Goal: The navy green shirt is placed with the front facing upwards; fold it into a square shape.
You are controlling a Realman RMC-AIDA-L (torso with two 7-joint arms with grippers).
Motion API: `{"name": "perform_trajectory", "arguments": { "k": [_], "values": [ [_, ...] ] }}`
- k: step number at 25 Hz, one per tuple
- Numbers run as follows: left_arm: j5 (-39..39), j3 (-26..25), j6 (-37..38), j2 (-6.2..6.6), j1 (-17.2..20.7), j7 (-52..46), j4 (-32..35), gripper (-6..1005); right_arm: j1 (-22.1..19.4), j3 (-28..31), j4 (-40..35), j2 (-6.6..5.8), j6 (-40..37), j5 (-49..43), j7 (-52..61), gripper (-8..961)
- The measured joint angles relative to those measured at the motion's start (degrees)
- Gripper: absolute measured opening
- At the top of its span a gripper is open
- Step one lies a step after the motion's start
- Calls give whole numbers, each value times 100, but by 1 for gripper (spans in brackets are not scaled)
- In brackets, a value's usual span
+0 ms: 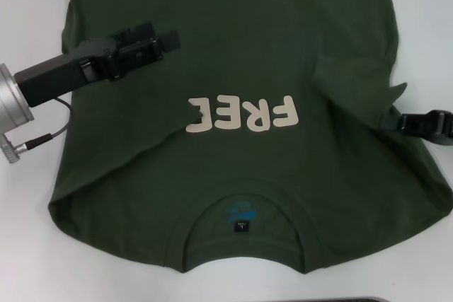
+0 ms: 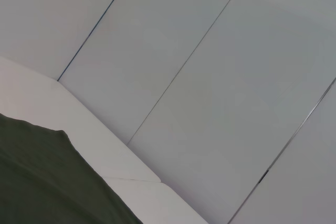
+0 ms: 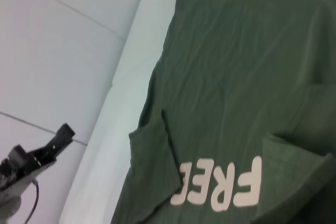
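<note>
The navy green shirt (image 1: pixel 233 47) lies front up on the white table (image 1: pixel 28 5), collar towards me. Its cream "FREE" letters (image 1: pixel 241 113) read upside down and the black neck tag (image 1: pixel 241 226) shows inside the collar. My left gripper (image 1: pixel 170 39) hovers over the shirt's left part, above the chest letters. At the shirt's right edge, my right gripper (image 1: pixel 389 122) is shut on a raised flap of fabric (image 1: pixel 398 95). The right wrist view shows the shirt (image 3: pixel 236 51), that lifted fold (image 3: pixel 294 166) and the left gripper (image 3: pixel 63 132) farther off.
White table surface shows on both sides of the shirt. The left wrist view shows the shirt's edge (image 2: pixel 42 182), the table's far edge (image 2: pixel 131 171) and a panelled grey wall (image 2: pixel 210 77) behind it. A dark strip (image 1: pixel 354 300) lies at the table's near edge.
</note>
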Motion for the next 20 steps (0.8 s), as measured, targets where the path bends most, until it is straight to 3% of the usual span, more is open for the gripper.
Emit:
{"name": "perform_trajectory", "arguments": {
  "k": [10,20],
  "values": [
    [36,0,0,-8,0,1,-43,890,97,-302,1,99,44,-1,1,6],
    [37,0,-2,-9,1,12,-84,888,218,-392,49,105,55,0,7,7]
  ]
}}
